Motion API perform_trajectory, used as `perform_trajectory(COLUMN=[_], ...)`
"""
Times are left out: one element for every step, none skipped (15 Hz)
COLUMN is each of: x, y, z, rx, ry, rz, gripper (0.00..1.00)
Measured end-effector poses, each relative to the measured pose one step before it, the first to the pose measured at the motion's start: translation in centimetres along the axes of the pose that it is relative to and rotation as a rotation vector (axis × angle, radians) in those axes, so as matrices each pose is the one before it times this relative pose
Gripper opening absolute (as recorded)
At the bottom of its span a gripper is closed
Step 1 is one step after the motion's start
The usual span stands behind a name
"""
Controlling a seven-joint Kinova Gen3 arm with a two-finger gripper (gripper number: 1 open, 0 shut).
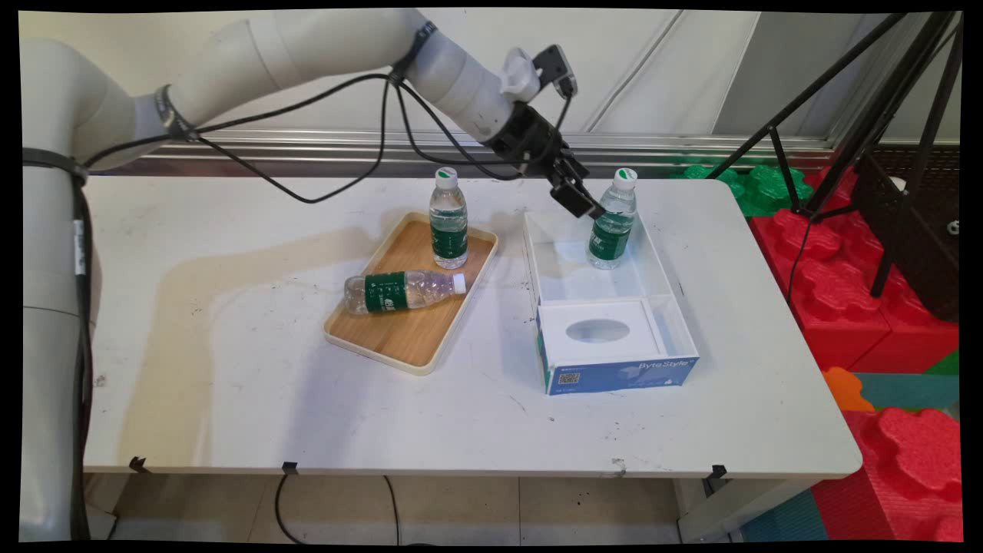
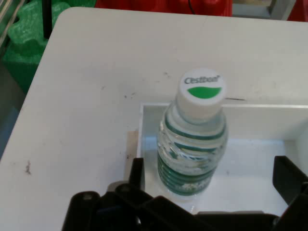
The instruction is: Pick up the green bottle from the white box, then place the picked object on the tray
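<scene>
— Fingers first: how do they stand?
— Spread apart. In the hand view one black finger [image 2: 137, 174] rises just left of the bottle and the other [image 2: 288, 180] well to its right, so the gripper [image 1: 577, 200] holds nothing.

— Which bottle is that?
— An upright water bottle [image 1: 612, 220] with a green label and a white cap, standing in the far end of the open white box [image 1: 666, 286]. The hand camera looks down on its cap, printed with a green mark.

— Does the gripper touch it?
— From the main view the fingertips sit right beside the bottle's upper part, on its left; whether they touch cannot be told.

— What else lies near?
— A wooden tray [image 1: 418, 338] left of the box, just beside it. On the tray a second bottle [image 1: 448, 218] stands upright at the far end, and a third bottle [image 1: 403, 290] lies on its side across the middle, cap pointing toward the box. The box's near end has a white insert with an oval hole [image 1: 597, 331] and a blue front panel. Everything rests on the white table [image 1: 230, 369].
</scene>
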Motion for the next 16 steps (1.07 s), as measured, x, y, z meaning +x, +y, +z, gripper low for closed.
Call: perform_trajectory(x=[0.000,-0.001,0.012,0.040,0.007,0.020,0.027,0.079,0.066,0.049,0.082,0.087,0.091,0.060,0.054,0.016], y=[-0.149,-0.139,-0.122,-0.126,-0.119,-0.097,-0.100,-0.098,-0.083,-0.054,-0.068,-0.062,-0.068,-0.049,-0.053,-0.030], z=[0.905,0.775,0.660,0.731,0.622,0.503,0.531,0.506,0.385,0.247,0.344,0.364,0.309,0.210,0.194,0.115], rx=[-0.00093,-0.00089,-0.00118,-0.00185,-0.00086,-0.00048,0.00005,0.00104,0.00122,0.00095,0.00072,0.00005,0.00099,0.00050,0.00034,0.00018], ry=[-0.00320,-0.00174,-0.00061,-0.00017,0.00000,0.00053,0.00116,0.00146,0.00158,0.00111,0.00206,0.00202,0.00270,0.00204,0.00216,0.00054], rz=[0.00083,0.00091,0.00090,0.00175,0.00081,0.00048,0.00059,0.00112,0.00092,0.00079,0.00129,0.00132,0.00116,0.00027,-0.00001,-0.00027], gripper=[1.00,1.00,1.00,1.00,1.00,1.00,1.00,1.00,1.00,1.00,1.00,1.00,1.00,0.00,0.00,0.00])
